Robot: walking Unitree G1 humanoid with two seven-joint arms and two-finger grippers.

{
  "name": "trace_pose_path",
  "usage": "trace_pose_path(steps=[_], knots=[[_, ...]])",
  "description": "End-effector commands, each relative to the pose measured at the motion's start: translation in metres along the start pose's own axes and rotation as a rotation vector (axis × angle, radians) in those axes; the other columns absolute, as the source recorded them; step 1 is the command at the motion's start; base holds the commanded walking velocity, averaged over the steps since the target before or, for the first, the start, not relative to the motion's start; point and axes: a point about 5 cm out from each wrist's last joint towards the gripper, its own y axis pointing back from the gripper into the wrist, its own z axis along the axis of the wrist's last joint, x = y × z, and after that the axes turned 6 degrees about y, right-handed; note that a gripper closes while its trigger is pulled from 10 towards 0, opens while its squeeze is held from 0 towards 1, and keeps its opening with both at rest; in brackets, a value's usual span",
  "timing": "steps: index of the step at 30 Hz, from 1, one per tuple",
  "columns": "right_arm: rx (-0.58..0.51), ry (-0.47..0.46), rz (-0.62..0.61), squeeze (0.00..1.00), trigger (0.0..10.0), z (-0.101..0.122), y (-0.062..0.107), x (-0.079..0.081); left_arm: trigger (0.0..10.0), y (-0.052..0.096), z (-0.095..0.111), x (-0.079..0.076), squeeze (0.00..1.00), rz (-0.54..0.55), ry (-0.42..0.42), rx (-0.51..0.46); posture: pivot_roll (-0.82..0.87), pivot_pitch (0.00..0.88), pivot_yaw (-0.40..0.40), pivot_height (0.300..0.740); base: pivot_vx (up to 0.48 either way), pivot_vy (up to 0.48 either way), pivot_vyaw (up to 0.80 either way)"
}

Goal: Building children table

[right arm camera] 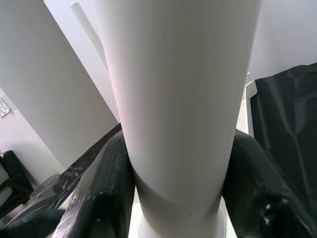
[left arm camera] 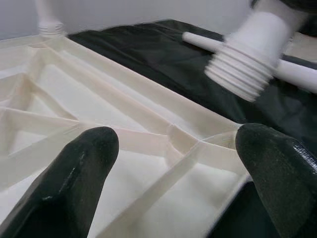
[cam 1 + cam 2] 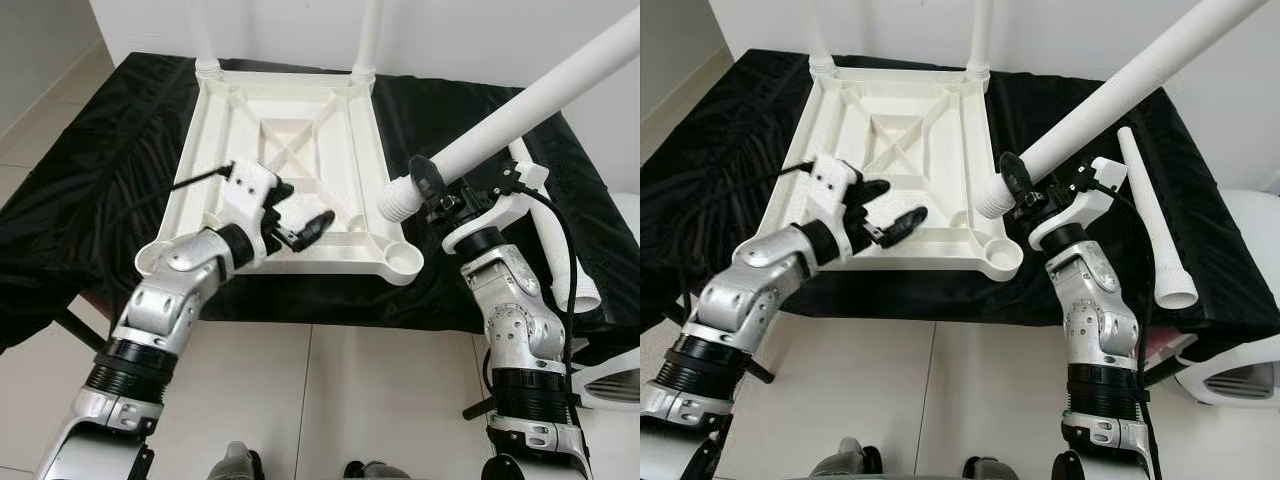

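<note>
I have the tabletop (image 3: pixel 300 150) lying underside-up on the black-draped counter (image 3: pixel 90 170), so its corner sockets face me; two legs already stand in the far corners at 11 and 12 o'clock. My right gripper (image 3: pixel 437 190) is clamped around a third leg (image 3: pixel 520 115) just above its threaded end, tilted so the thread aims at the empty socket (image 3: pixel 403 257) at 5 o'clock of the tabletop. My left gripper (image 3: pixel 300 228) hovers wide open over the near rim, holding nothing, ready, I judge, to steady the tabletop. A spare leg (image 3: pixel 1152 225) lies at 3 o'clock.
</note>
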Motion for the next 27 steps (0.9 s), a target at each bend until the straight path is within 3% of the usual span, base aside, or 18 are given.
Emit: trace_pose_path(steps=[1,8,12,27], knots=[[-0.016,0.005,0.013,0.00,10.0,0.004,-0.002,0.001,10.0,-0.007,-0.011,-0.015,0.00,-0.118,-0.004,0.062,-0.03,0.105,0.006,0.740,0.000,0.000,0.00],[-0.019,0.022,0.004,0.00,10.0,0.006,0.002,-0.002,10.0,-0.022,-0.037,-0.037,0.00,-0.226,-0.010,0.177,-0.06,0.103,0.014,0.740,0.000,0.000,0.00],[-0.018,0.030,0.000,0.00,10.0,0.007,0.003,-0.002,10.0,-0.025,-0.044,-0.041,0.00,-0.238,-0.015,0.207,-0.07,0.103,0.016,0.740,0.000,0.000,0.00],[-0.017,0.039,-0.002,0.00,10.0,0.008,0.006,-0.002,10.0,-0.027,-0.068,-0.036,0.00,-0.167,0.001,0.313,-0.08,0.102,0.023,0.740,0.000,0.000,0.00]])
